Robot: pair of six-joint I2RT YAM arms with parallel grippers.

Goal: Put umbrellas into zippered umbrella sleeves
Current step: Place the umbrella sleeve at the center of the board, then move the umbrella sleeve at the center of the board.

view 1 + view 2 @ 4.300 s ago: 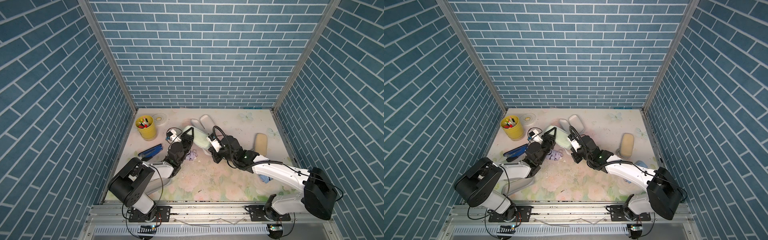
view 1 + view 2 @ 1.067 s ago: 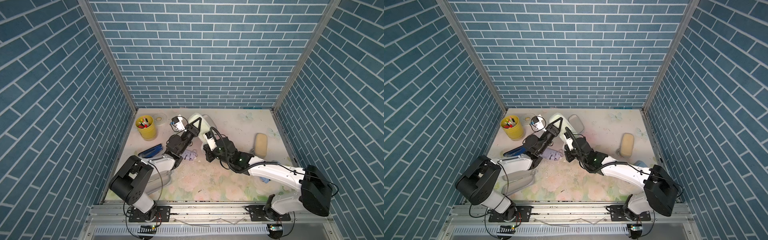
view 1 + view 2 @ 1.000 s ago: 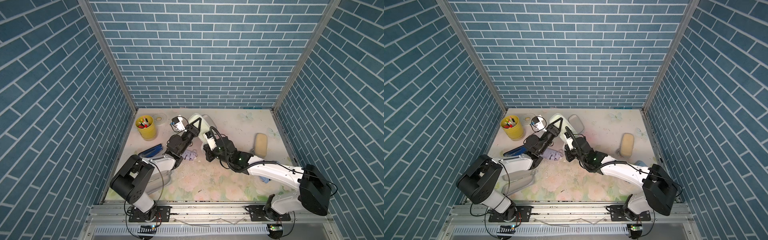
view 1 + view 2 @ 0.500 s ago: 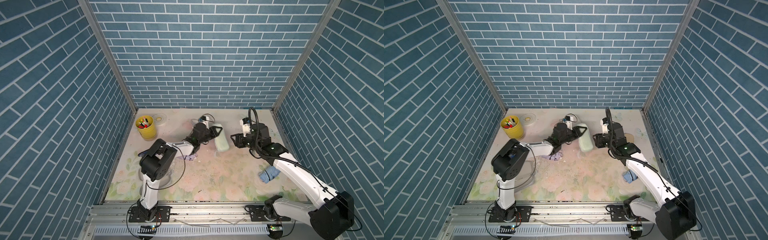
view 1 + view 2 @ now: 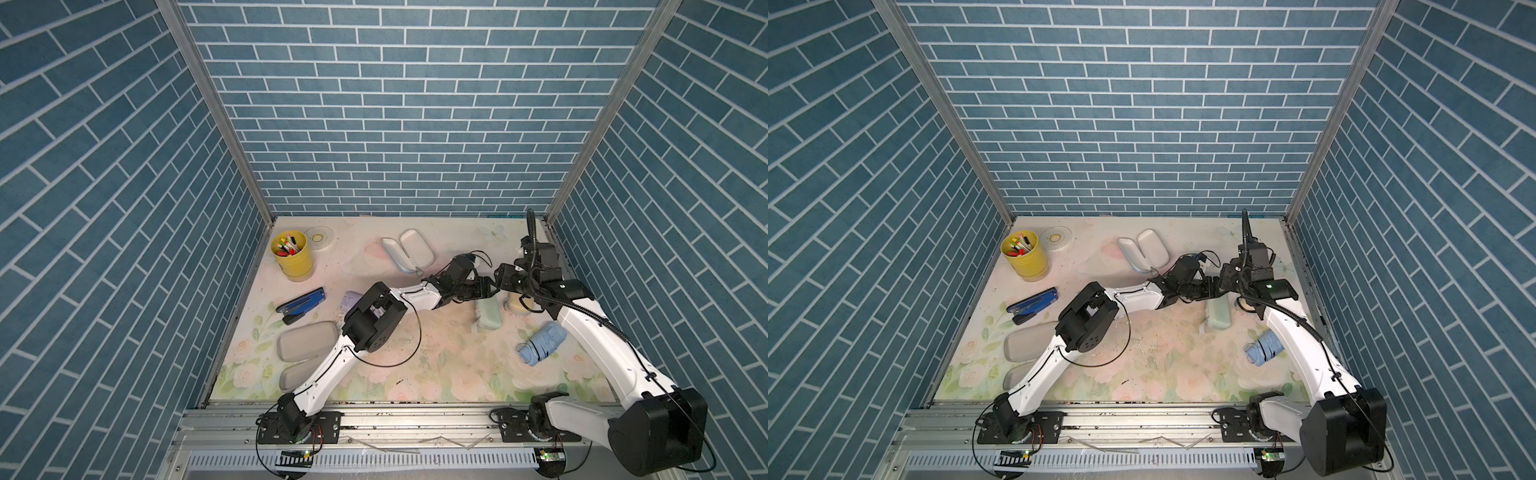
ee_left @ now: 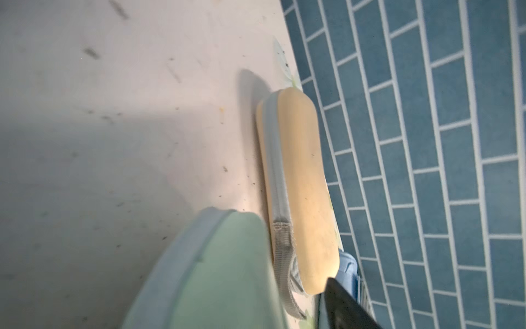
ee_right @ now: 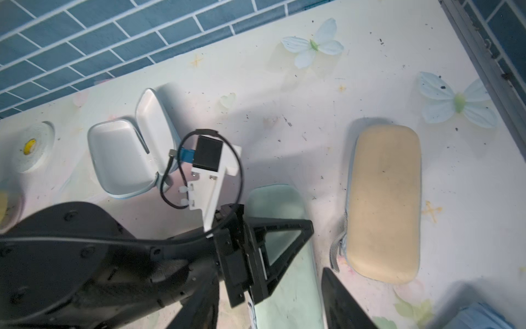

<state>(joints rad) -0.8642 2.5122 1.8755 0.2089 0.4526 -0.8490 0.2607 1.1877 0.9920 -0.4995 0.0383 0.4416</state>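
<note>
The closed mint sleeve [image 5: 488, 313] [image 5: 1218, 314] lies flat at the right of the table, beside the closed beige sleeve [image 7: 384, 199] [image 6: 301, 185]. My left gripper [image 5: 486, 287] hangs open over its far end, one finger [image 6: 344, 304] showing. My right gripper [image 7: 270, 284] is open too, its fingers [image 7: 341, 302] high above the mint sleeve. A light blue umbrella [image 5: 542, 351] [image 5: 1264, 347] lies nearer the front right. An open white-lined sleeve [image 5: 407, 255] sits at the back. A lilac umbrella [image 5: 352, 300] is half hidden by the left arm.
A yellow cup of pens [image 5: 292, 257] and a tape roll [image 5: 319, 239] stand at the back left. A dark blue stapler [image 5: 301, 305] lies left of middle. An open sleeve, grey side up [image 5: 307, 347], lies at the front left. The right wall is close behind the beige sleeve.
Both arms have swung right with the mint sleeve, which now rests beside the beige sleeve. Both grippers have opened and let go of it.
</note>
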